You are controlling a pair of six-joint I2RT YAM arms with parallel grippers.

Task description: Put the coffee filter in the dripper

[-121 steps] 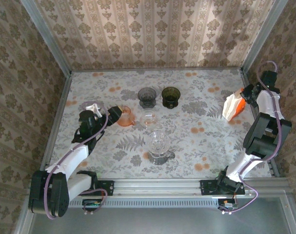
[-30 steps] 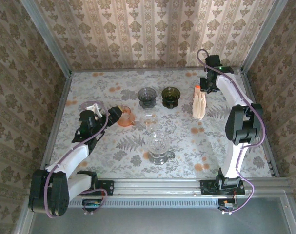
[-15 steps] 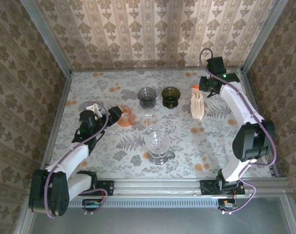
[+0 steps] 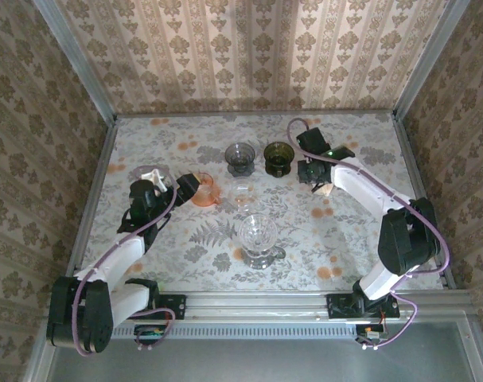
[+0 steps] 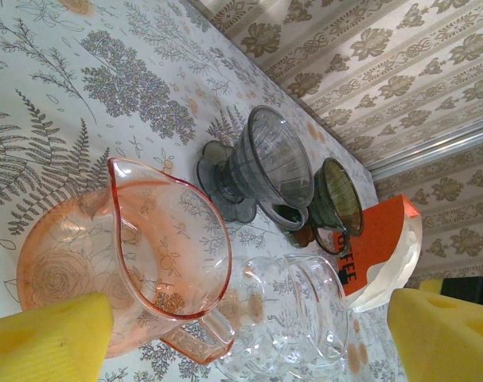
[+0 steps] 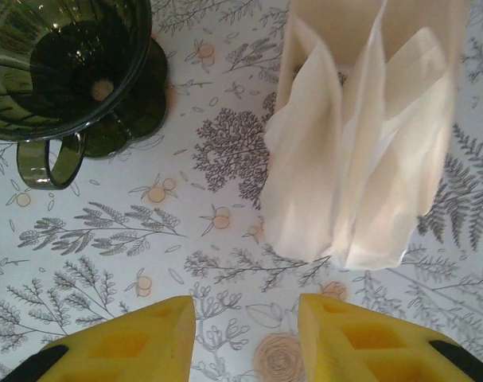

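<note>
White folded paper (several creased sheets bunched together) is seen as the coffee filter at upper right in the right wrist view, apart from the green dripper at upper left. The right gripper and the left gripper are spread apart, nothing grasped.

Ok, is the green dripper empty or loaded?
Empty: the right wrist view shows the green dripper bare to the bottom; the filter pack is outside, beside it.
</note>
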